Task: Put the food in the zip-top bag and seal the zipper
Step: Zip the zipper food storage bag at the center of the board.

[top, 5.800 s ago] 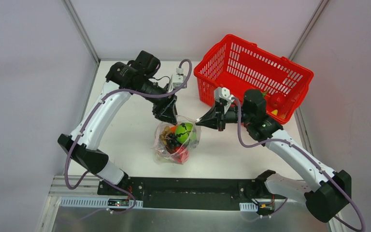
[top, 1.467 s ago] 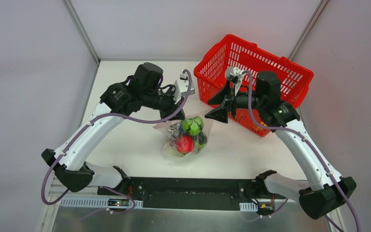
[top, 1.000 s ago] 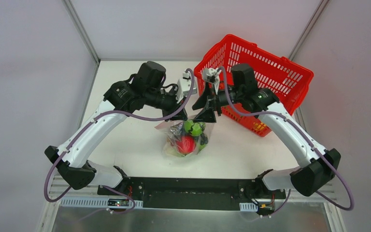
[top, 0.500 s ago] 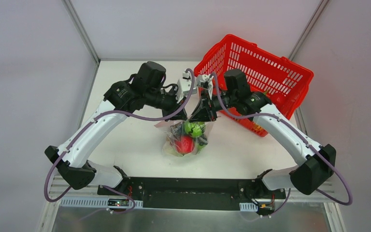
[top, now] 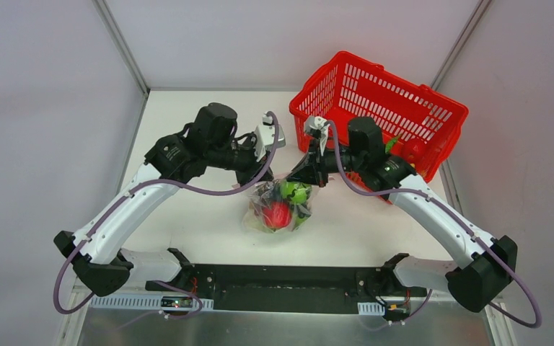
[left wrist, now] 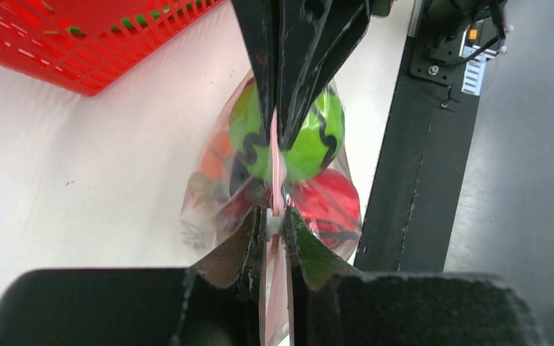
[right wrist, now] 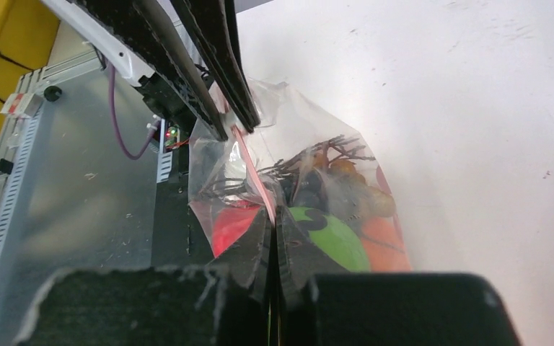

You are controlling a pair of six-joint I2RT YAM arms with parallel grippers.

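The zip-top bag [top: 280,210] sits in the middle of the top view on the white bench [top: 187,209]. The food [top: 276,214] is inside: a red ball, a green one and some dark bits. I think the step is closing the zipper [left wrist: 275,162]. Just above the bag, the left hand [top: 262,175] and the right hand [top: 294,178] lean down from each side, tips almost meeting. Each one pinches the pink strip. Next, one hand should slide along it, squeezing hard. The red basket [top: 404,94] stands at the upper right.
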